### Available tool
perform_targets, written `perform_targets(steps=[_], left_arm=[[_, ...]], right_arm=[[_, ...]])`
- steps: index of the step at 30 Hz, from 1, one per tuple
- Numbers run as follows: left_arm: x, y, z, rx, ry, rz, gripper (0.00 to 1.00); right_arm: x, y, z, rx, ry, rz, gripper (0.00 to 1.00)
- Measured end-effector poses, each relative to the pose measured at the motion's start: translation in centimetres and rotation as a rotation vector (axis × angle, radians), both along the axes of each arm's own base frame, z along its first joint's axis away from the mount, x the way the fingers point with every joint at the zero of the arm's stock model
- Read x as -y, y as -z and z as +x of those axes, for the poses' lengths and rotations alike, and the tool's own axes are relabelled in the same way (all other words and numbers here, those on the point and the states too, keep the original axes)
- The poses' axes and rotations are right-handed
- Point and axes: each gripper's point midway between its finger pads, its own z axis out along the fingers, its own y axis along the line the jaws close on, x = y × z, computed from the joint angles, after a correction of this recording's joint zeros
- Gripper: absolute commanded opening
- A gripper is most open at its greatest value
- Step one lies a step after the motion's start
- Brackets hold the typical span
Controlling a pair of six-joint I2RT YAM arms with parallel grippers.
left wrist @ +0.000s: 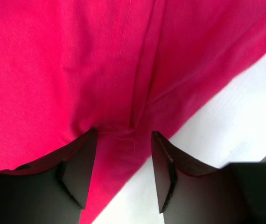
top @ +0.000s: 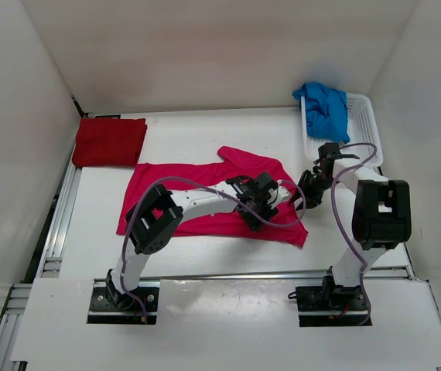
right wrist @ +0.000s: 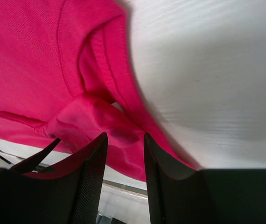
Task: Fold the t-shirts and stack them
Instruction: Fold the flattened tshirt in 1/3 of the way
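Observation:
The pink-magenta t-shirt (top: 158, 176) lies spread flat in the middle of the white table (top: 205, 135). My left gripper (top: 265, 199) is low on its right part. In the left wrist view it (left wrist: 123, 133) is open, with the shirt (left wrist: 77, 60) puckered between its tips near the edge. My right gripper (top: 307, 185) is at the shirt's collar. In the right wrist view it (right wrist: 123, 135) stands part open round a bunched fold of the shirt (right wrist: 25, 60). The dark red t-shirt (top: 111, 141) lies folded at the back left. The blue t-shirt (top: 325, 108) is crumpled in the basket.
A white mesh basket (top: 364, 124) stands at the back right against the wall. White walls close in the table on three sides. A metal rail (top: 58, 232) runs along the left edge.

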Motion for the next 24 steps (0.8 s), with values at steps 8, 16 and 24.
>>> perform_targets(steps=[8,16,24], left_arm=[[0.2,-0.2,0.9,0.034,-0.016,0.007,0.26],[0.4,-0.7,1.5,0.061,-0.029,0.004,0.10],[0.5,-1.1,2.0,0.078,-0.037,0.003,0.34]], right_arm=[[-1.1,0.6,-0.1,0.001,-0.039,-0.006,0.44],[-1.0,0.9,0.1,0.004,-0.037,-0.013,0.01],[-1.1,0.3,0.4,0.028,-0.032,-0.011,0.01]])
